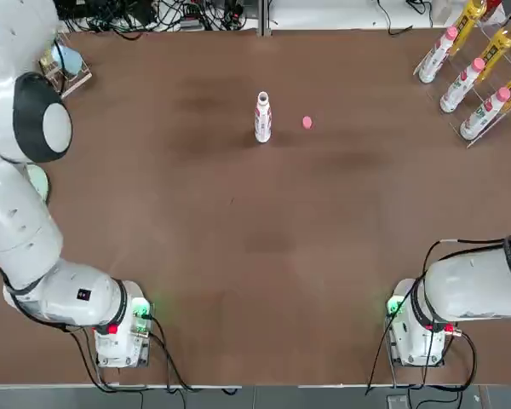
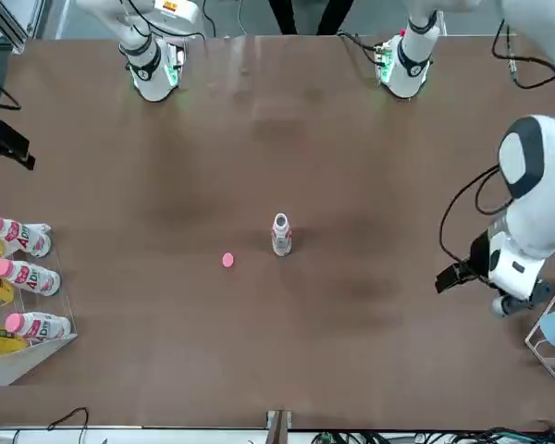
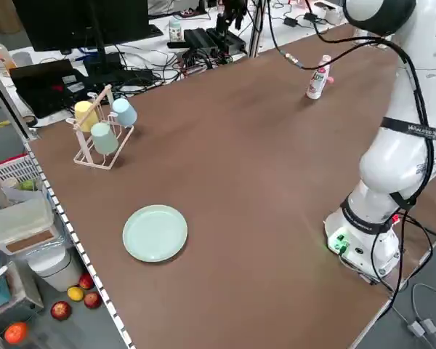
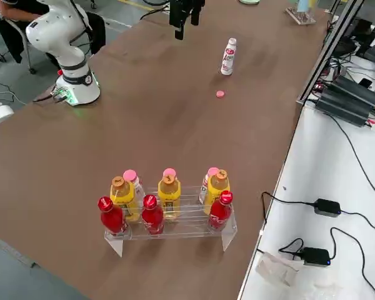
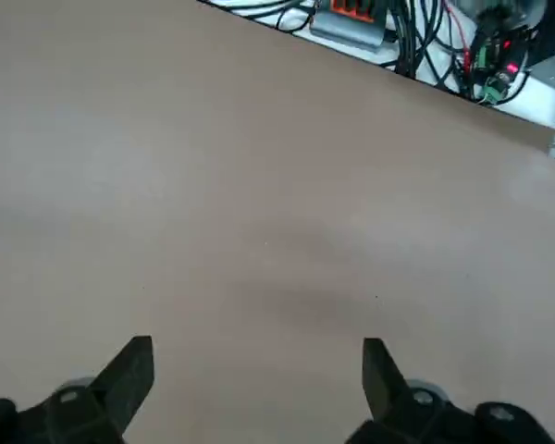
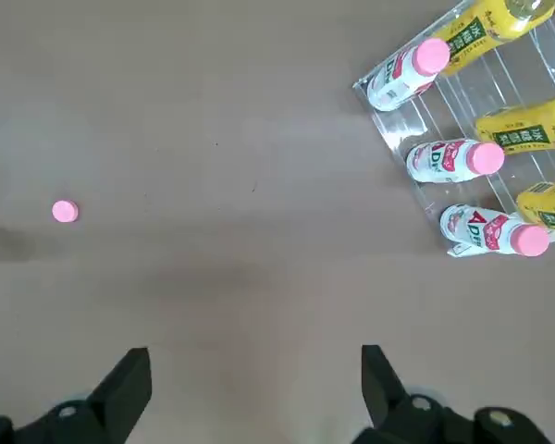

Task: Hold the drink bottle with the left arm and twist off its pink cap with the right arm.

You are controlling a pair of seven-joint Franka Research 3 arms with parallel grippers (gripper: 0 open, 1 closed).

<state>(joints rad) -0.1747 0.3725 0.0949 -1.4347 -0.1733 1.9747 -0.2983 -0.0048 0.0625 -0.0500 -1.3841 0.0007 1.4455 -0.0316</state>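
The drink bottle [image 1: 262,118] stands upright at the far middle of the table, slim and white with a red-and-white label, also seen in the front view [image 2: 281,236] and the right side view [image 4: 227,57]. Its neck is bare. The pink cap [image 1: 307,123] lies flat on the table a short way to the bottle's right [image 2: 228,261] [image 4: 220,94] [image 6: 65,212]. Both arms are pulled back, far from the bottle. My left gripper [image 5: 254,370] is open over bare table, with nothing between its fingers. My right gripper [image 6: 252,375] is open high above the table.
A clear rack [image 1: 473,68] of yellow and white bottles with pink caps stands at the far right corner [image 6: 462,157]. A cup stand [image 3: 102,131] and a pale green plate [image 3: 155,233] sit along the left edge. Cables run behind the far edge.
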